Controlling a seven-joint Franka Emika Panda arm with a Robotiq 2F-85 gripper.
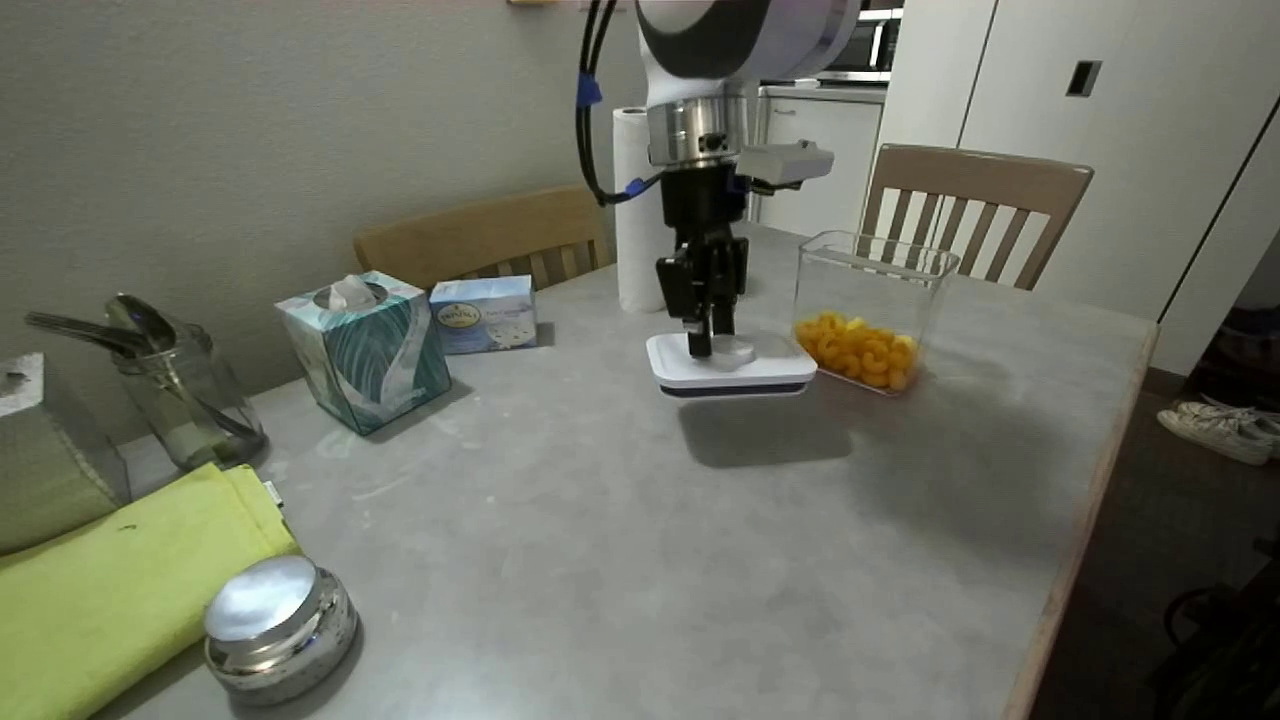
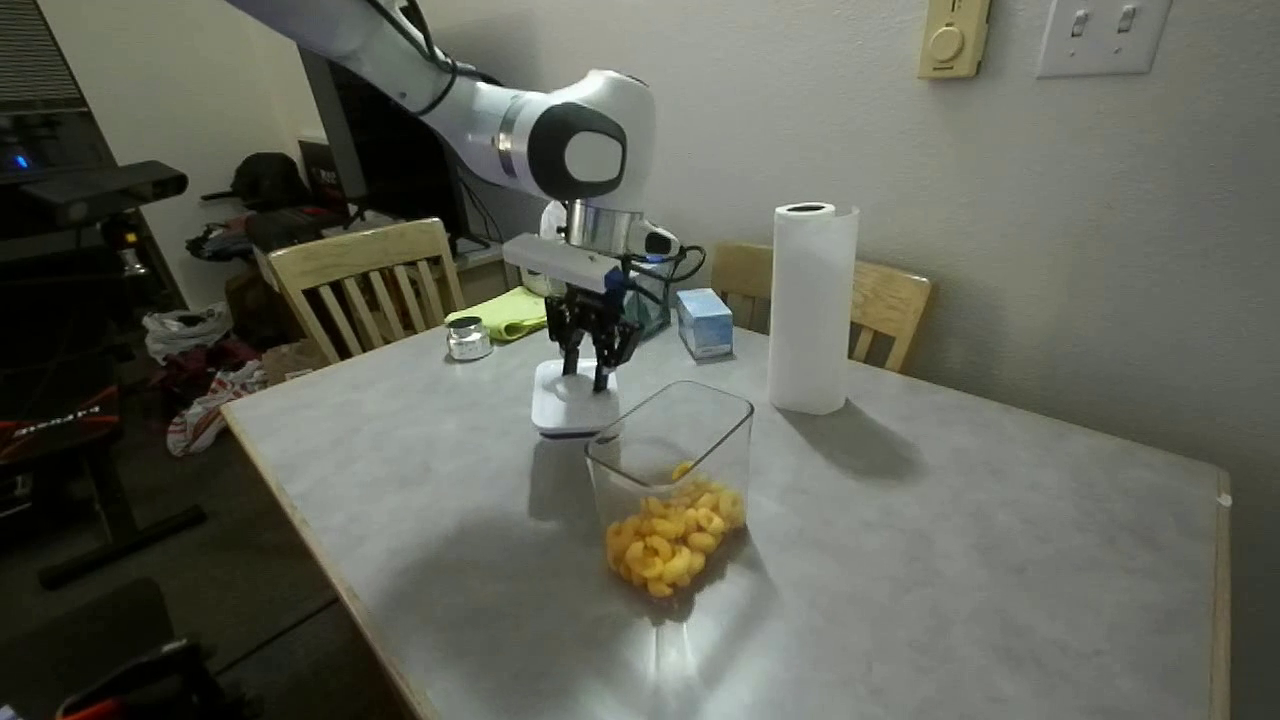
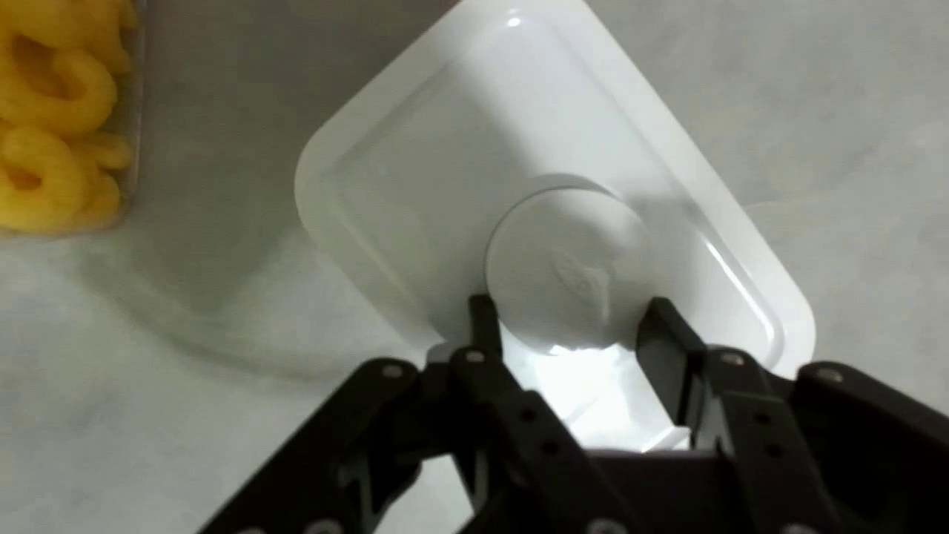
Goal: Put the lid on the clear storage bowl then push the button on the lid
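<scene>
Wrist view: pincer [image 3: 569,320] grips plastic lid [image 3: 445,170] by rnd btn [image 3: 567,259]

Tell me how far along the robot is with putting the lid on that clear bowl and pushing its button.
Looks done: the lid is lifted, its shadow lying apart below. In hand: the gripper holds it by the raised button. Left: covering the clear storage bowl, whose top stands open, then pushing the button.
</scene>
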